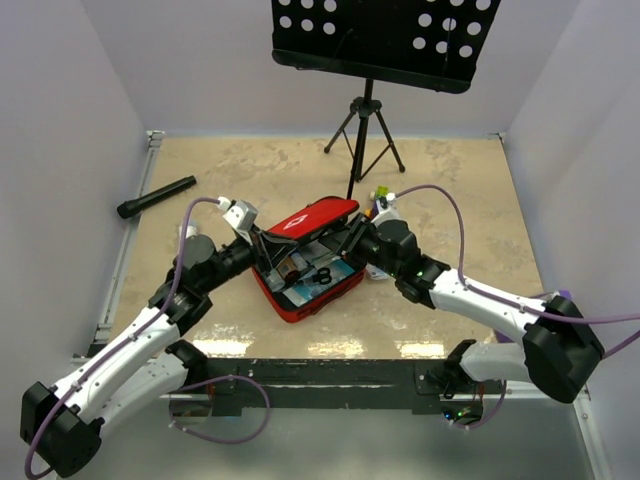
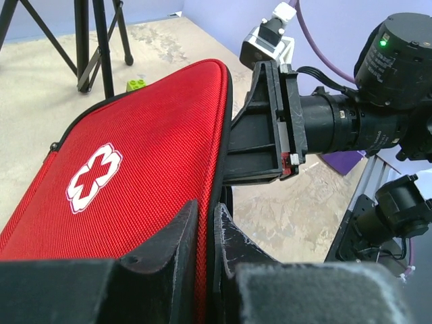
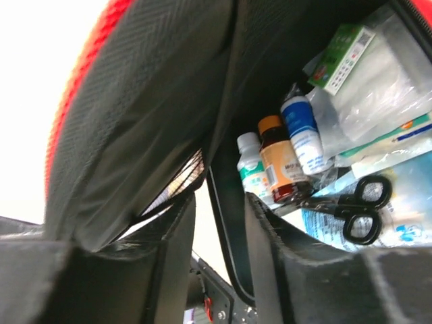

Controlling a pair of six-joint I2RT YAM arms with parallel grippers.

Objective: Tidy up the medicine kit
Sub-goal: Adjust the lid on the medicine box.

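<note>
- My left gripper (image 2: 204, 226) is clenched on the edge of the red lid (image 2: 135, 155), holding it half raised.
- The medicine kit (image 1: 290, 305) sits mid-table, with bottles (image 3: 283, 158) and scissors (image 3: 358, 206) packed inside.
- My right gripper (image 3: 219, 233) is under the raised lid, jaws apart, gripping nothing.
- I judge this the closing step; next, my 2 arms must lower the lid flat.

scissors (image 3: 335, 205) in medicine kit (image 1: 287, 306)

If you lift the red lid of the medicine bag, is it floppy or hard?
Probably bendy but not limp: the lid is woven fabric, yet it sits flat and raised with the left gripper pinching just its edge. The weave looks rough, so it probably won't slip easily.
</note>
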